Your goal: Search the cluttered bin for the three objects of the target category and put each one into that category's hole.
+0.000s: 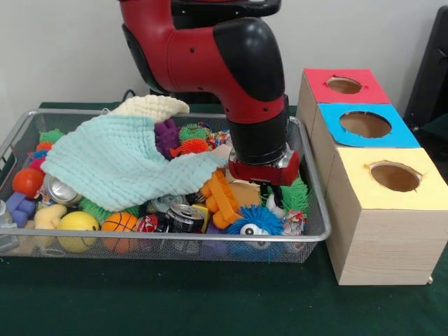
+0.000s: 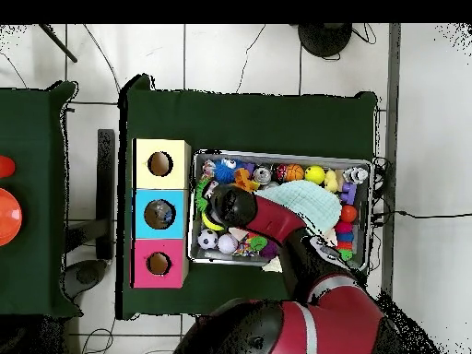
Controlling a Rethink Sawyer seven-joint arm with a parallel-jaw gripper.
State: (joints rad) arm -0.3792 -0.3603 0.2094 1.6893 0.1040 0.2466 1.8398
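Judging the bin (image 1: 164,241) on the green table stiff, light wire mesh, best held by its rounded rim; gripper (image 1: 262,186) lowered inside among toys, finger state indeterminable.

Table covered in dark green cloth (image 1: 210,301). Directly on it: wire-mesh bin (image 1: 175,241) at centre; at the bin's 3 o'clock in the front view, three touching wooden boxes, topped yellow (image 1: 392,178), blue (image 1: 364,124) and red (image 1: 344,85).
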